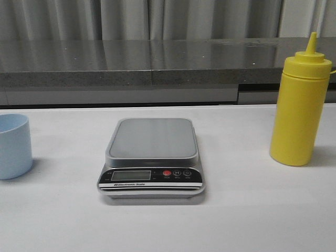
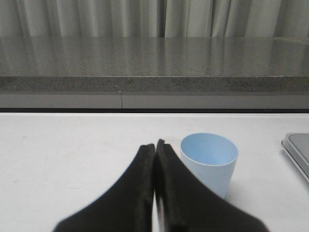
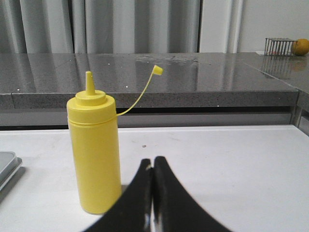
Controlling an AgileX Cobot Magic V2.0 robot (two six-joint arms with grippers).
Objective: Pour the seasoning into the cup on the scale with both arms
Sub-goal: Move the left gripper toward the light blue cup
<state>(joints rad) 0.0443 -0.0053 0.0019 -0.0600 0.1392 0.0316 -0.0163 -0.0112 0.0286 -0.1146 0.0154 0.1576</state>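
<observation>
The silver-grey scale lies in the middle of the white table with nothing on its plate. The pale blue cup stands upright at the far left, empty inside. The yellow seasoning bottle stands upright at the right, its small cap hanging off on a thin strap. Neither arm shows in the front view. My left gripper is shut and empty, just beside the cup. My right gripper is shut and empty, close beside the bottle.
A dark grey stone ledge runs along the back of the table, with curtains behind it. A wire basket and a yellow fruit sit on the ledge far to the right. A corner of the scale shows by the cup.
</observation>
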